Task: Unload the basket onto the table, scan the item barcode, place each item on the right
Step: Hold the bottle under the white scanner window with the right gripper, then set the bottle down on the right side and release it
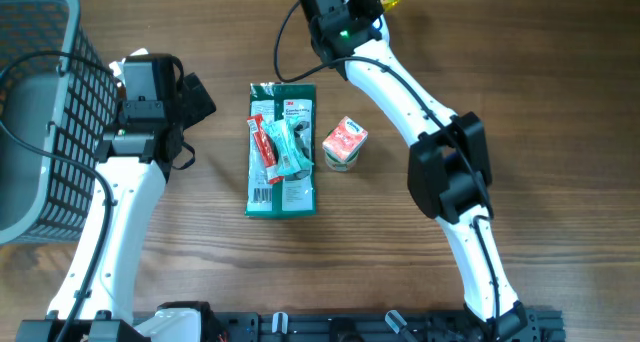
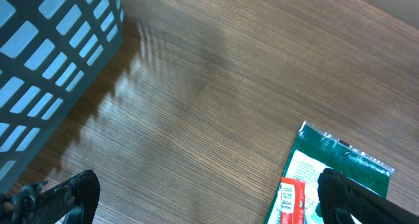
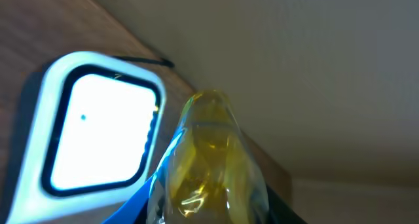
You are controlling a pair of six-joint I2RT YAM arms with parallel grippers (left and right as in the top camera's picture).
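the right gripper (image 1: pixel 370 2) grips a yellow item (image 3: pixel 209 158) at the table's far edge; the item is glossy, see-through yellow with a rounded top, just beside the scanner (image 3: pixel 98 129), whose window glows white. the left gripper (image 2: pixel 203 198) hangs with jaws wide, holding nothing, near the basket (image 2: pixel 39 54)

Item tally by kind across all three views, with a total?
Green pack: 1
Sachets: 2 (red sachet, teal sachet)
Small carton: 1
Round tub: 1
Yellow item: 1
Scanner: 1
Basket: 1
Total: 8
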